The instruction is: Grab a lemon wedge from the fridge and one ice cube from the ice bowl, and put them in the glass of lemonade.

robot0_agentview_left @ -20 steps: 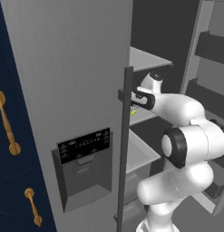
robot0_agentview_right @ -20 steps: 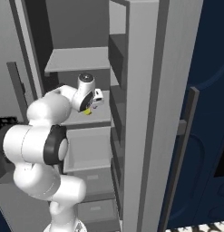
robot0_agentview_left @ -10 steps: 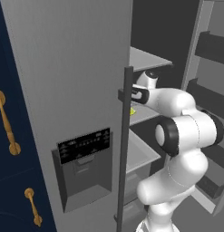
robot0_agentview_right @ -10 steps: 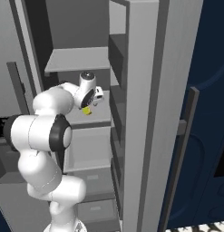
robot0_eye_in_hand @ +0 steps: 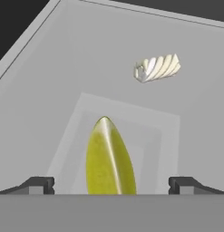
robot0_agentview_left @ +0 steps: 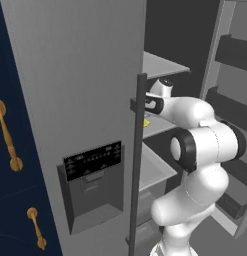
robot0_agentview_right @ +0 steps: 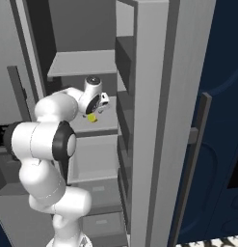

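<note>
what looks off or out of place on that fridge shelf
Nothing stands out. The lemon wedge lies on the fridge shelf between the open end effector fingertips, a pale ridged item farther back.

no readable text, dispenser panel (robot0_agentview_left: 93,160) marks illegible

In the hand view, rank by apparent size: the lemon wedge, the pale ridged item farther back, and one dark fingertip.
1. Lemon wedge, largest, though it lies nearest the camera, which enlarges it.
2 and 3. Pale ridged spiral-looking piece and a dark fingertip: similar in apparent size, so no ranking between them; the piece lies farther back on the fridge shelf.
</note>
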{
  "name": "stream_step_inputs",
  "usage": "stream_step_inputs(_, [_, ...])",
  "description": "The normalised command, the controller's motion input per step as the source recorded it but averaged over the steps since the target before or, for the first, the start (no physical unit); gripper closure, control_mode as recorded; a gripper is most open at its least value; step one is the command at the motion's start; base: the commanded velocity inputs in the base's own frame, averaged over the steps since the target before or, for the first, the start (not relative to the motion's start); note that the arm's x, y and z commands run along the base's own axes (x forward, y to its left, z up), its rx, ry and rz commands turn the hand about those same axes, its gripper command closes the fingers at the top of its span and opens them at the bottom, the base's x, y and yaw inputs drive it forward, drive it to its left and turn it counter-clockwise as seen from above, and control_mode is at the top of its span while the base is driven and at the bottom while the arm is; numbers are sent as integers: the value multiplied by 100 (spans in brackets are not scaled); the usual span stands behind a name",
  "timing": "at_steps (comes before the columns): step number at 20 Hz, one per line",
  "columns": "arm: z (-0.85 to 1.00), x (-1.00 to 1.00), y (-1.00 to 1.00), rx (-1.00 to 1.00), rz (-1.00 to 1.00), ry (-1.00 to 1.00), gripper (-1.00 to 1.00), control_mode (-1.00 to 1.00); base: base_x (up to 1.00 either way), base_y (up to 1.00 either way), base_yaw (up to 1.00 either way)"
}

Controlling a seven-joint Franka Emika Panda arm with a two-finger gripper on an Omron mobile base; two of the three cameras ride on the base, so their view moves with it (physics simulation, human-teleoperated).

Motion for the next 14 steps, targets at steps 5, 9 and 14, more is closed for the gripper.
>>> stream_step_inputs(5, [-30, 6, 14, 0, 9, 0, -100, -100, 0, 0, 0])
stream_step_inputs(9, [-29, 11, 2, 0, 7, 2, -100, -100, 0, 0, 0])
stream_step_inputs(14, [-25, 20, 0, 0, 4, 3, -100, -100, 0, 0, 0])
